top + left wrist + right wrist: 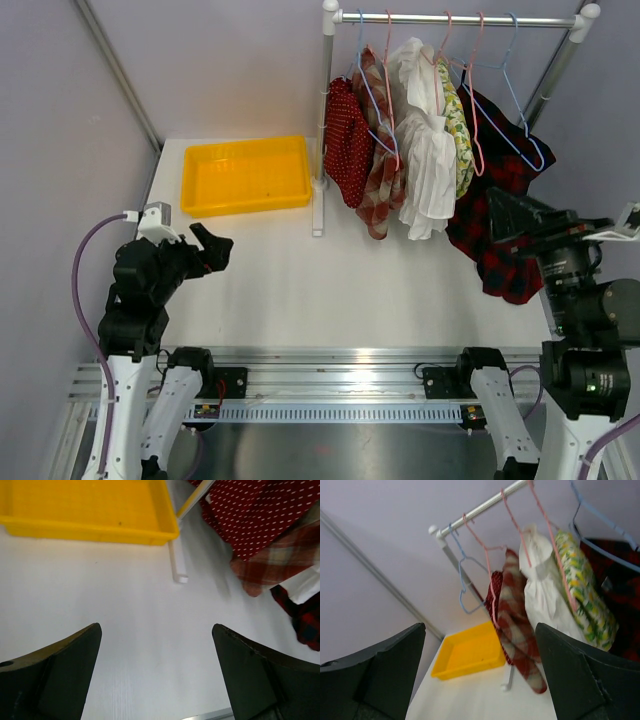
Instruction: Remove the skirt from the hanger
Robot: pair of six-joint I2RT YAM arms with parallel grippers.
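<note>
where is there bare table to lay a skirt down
Bare table runs from the tray and rack foot to the near edge. The tray is empty too. Crowded on the right, under the hanging clothes.

Bare white tabletop [300, 290] lies open ahead of my left gripper [212, 248]. Farther on, a shallow yellow plastic tray [245, 175] and a white rack post [322, 130] block the way. A dark red-and-black checked garment [505, 275] drapes just before my right gripper [507, 212].

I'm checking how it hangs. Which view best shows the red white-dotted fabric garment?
Top external: the red white-dotted fabric garment shows whole, hanging. Left wrist catches only its lower part; right wrist only a sliver behind the red plaid garment.
</note>
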